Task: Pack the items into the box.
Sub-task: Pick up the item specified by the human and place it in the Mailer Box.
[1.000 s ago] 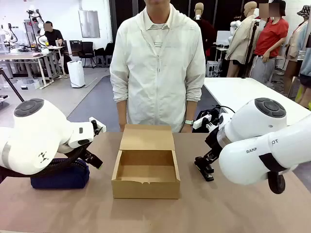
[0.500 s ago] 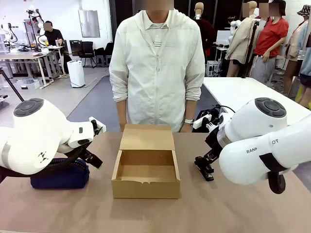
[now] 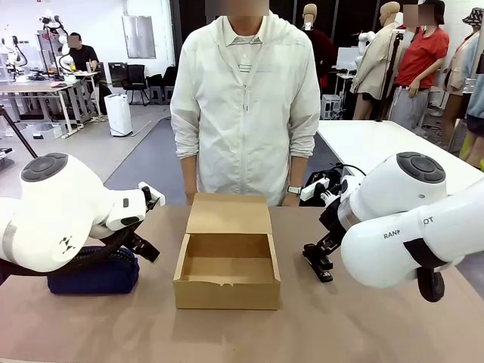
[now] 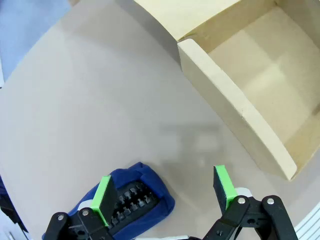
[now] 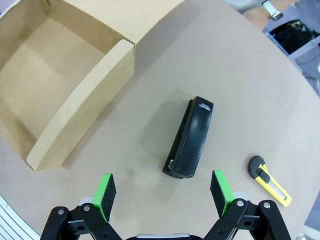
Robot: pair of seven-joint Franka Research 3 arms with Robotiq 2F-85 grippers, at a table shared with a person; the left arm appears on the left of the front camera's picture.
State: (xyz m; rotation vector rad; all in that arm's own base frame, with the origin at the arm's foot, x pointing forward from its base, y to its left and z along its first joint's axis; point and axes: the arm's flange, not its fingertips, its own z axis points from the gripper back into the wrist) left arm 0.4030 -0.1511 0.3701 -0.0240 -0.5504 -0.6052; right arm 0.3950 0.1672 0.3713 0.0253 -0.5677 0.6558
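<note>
Box (image 3: 227, 295) sits mid-table, lid flap back. We see left gripper (image 4: 163, 187) spread wide over navy pouch (image 4: 144, 173), gripping nothing. Right gripper (image 5: 163, 191) is equally wide above black gadget (image 5: 192, 137), with yellow knife (image 5: 270, 181) nearby.

robotics lab, open hall, white worktable (image 3: 378, 147), office chairs (image 3: 136, 77), person (image 3: 82, 54) at far desk (image 3: 34, 87)

The left arm (image 3: 53, 215) and right arm (image 3: 408, 227) are hovering low, each holding its jaws wide open and empty.
</note>
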